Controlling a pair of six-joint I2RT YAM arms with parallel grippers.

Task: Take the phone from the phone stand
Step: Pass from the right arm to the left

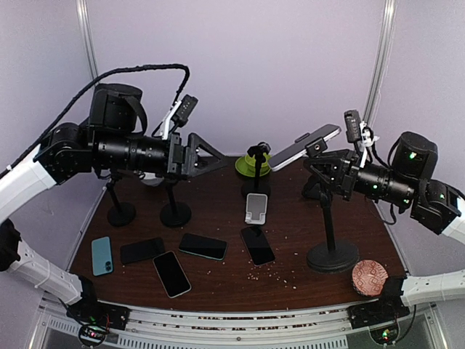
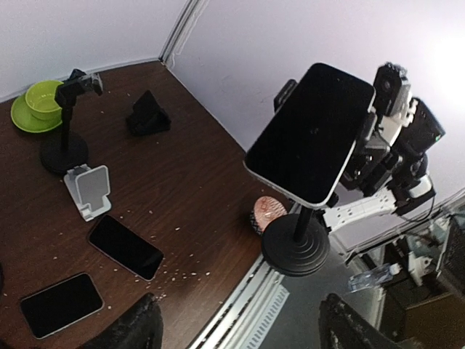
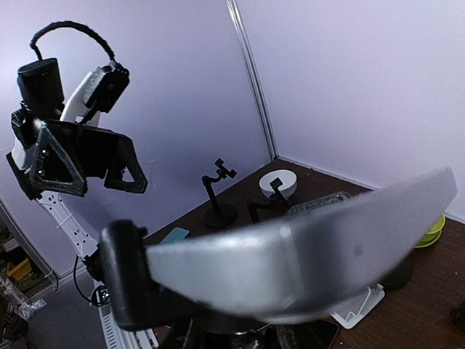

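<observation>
Upper right of the overhead view, the phone sits tilted in the clamp on top of the tall phone stand, dark screen up, high over the table. The right gripper comes in from the right edge and is right up against the stand's head, just under the phone. Honestly can't tell if its jaws are apart or pinching anything. Its own wrist view is mostly a blurry phone edge across the frame, and from the left wrist the phone covers that gripper's fingers.

The left gripper is up in the air at upper left-centre, jaws spread apart with nothing between them, well apart from the phone.

Lots of clutter around:
- A short black stand is in the middle, with a green bowl just behind it. From overhead its clamp looks close to the phone's low end, but the left wrist view shows them well apart.
- A white folding holder sits just in front of that stand.
- A teal phone and four black phones lie flat across the lower left and centre.
- Two black stands sit under the left arm.
- A brown disc is just beside the tall stand's base, lower right.
- Crumbs are scattered across the middle.
</observation>
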